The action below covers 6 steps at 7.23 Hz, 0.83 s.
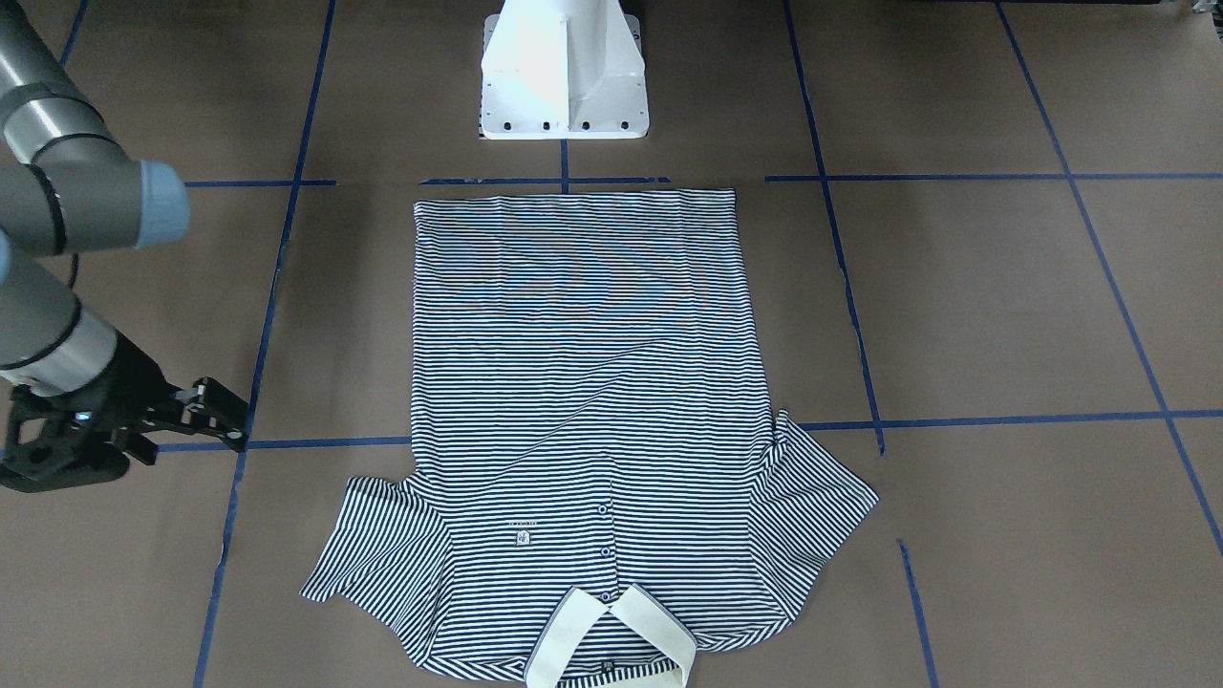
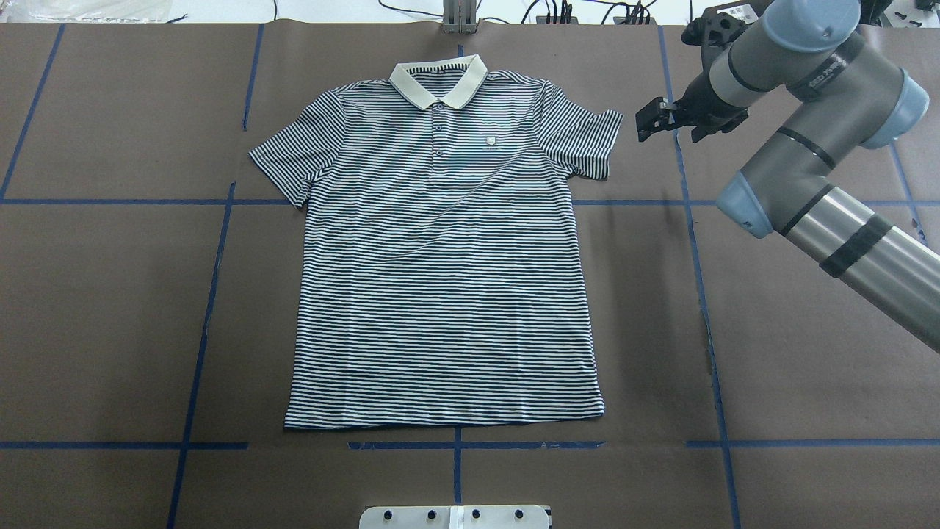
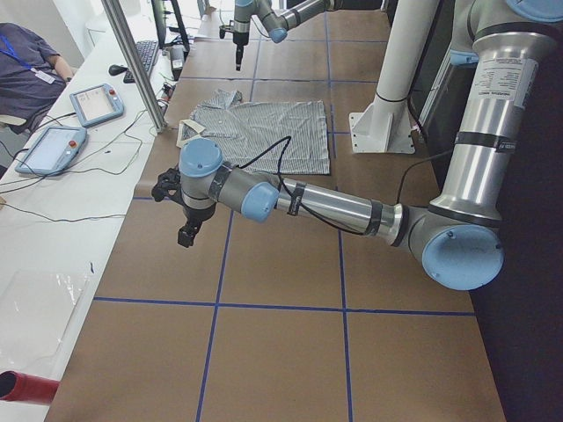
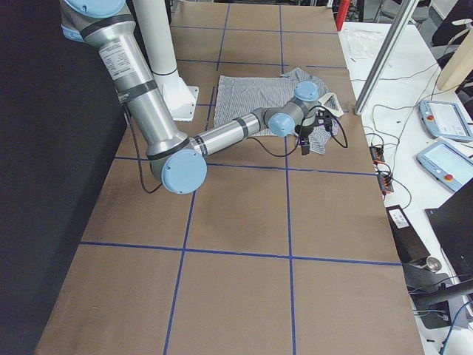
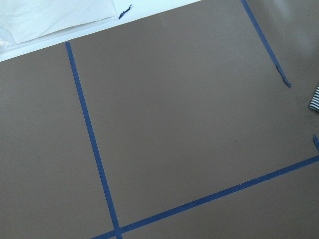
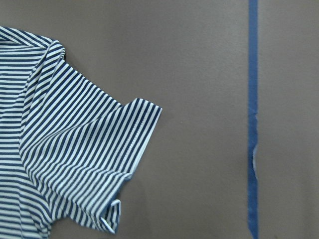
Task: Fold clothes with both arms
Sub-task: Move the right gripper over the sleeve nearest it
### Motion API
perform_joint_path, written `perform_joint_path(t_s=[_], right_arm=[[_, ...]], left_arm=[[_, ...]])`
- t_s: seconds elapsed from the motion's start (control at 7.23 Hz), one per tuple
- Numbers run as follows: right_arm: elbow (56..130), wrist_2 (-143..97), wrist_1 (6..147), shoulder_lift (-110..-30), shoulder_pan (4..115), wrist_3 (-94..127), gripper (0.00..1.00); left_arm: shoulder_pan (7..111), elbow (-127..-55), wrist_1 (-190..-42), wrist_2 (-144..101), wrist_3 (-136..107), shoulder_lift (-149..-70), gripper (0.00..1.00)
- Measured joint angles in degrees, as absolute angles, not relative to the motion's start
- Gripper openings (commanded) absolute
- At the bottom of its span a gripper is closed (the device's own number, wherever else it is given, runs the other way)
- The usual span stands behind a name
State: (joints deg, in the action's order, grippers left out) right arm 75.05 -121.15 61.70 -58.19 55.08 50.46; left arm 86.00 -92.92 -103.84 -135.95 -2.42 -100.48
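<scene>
The striped polo shirt (image 2: 440, 279) lies flat and face up on the brown table, cream collar (image 2: 438, 81) at the far edge and hem toward the robot's base. It also shows in the front view (image 1: 583, 382) and as a sleeve in the right wrist view (image 6: 75, 149). My right gripper (image 2: 646, 121) hovers just outside the shirt's right sleeve (image 2: 580, 136), open and holding nothing; the front view shows it low by a tape line (image 1: 239, 425). My left gripper (image 3: 187, 236) appears only in the left side view, well off the shirt, and I cannot tell whether it is open or shut.
The white pedestal base (image 1: 564, 76) stands at the robot's edge of the table. Blue tape lines (image 2: 213, 294) grid the brown surface. A metal post (image 3: 136, 61), teach pendants (image 3: 92, 104) and a seated person (image 3: 31, 57) are at the operators' side.
</scene>
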Motion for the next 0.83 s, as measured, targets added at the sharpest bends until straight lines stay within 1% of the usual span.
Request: perform_joint_path(t_s=[0.28,0.69,0.83], right_arm=[[66.10,-119.89,56.42,-53.27,54.23,51.71,1.00],[55.86,-115.02,55.61,-44.41,53.13,51.64,1.00],[53.61,-114.24,55.50,-42.76,52.96,51.49,1.00]], left_arm=[[85.94,-93.09,-103.88,-136.10,-2.66,-101.25,1.00],[85.99,-93.37,-103.89,-136.20,-2.70,-100.97,1.00],[85.98,-93.36,-103.89,-136.22,-2.72,-100.93,1.00]])
